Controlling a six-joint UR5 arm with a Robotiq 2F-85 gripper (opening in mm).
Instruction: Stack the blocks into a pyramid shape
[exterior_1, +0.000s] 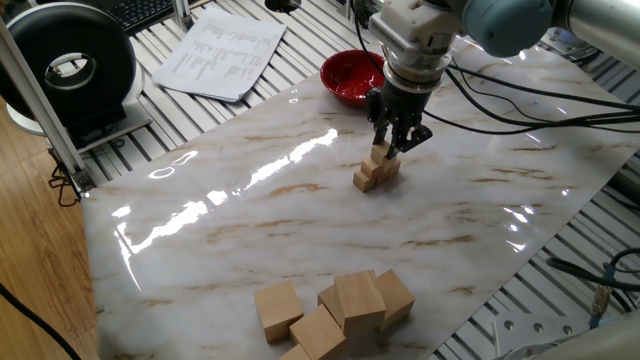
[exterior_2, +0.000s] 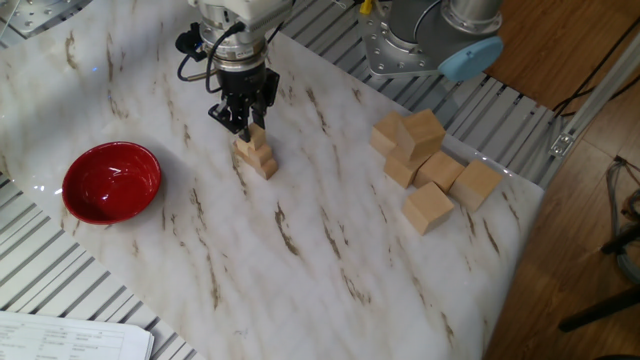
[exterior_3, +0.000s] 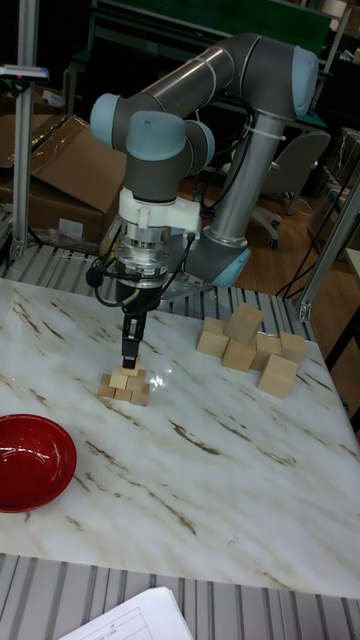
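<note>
The small tan blocks (exterior_1: 375, 170) stand as a little pyramid on the marble table, also seen in the other fixed view as blocks (exterior_2: 258, 156) and in the tall view as blocks (exterior_3: 124, 385). The single top block (exterior_1: 378, 154) sits on the rows below. My gripper (exterior_1: 392, 146) hangs straight over that top block, its fingers slightly apart, with the tips at about the block's height. From the other side the gripper (exterior_2: 247, 127) points down onto the stack, and the tall view shows the gripper (exterior_3: 130, 357) just above the top.
Several much larger wooden cubes (exterior_1: 335, 305) lie heaped near one table edge, as cubes (exterior_2: 425, 160) and cubes (exterior_3: 250, 345). A red bowl (exterior_1: 352, 76) stands close behind the stack. Papers (exterior_1: 222, 55) and a black round device (exterior_1: 70, 70) lie off the marble top.
</note>
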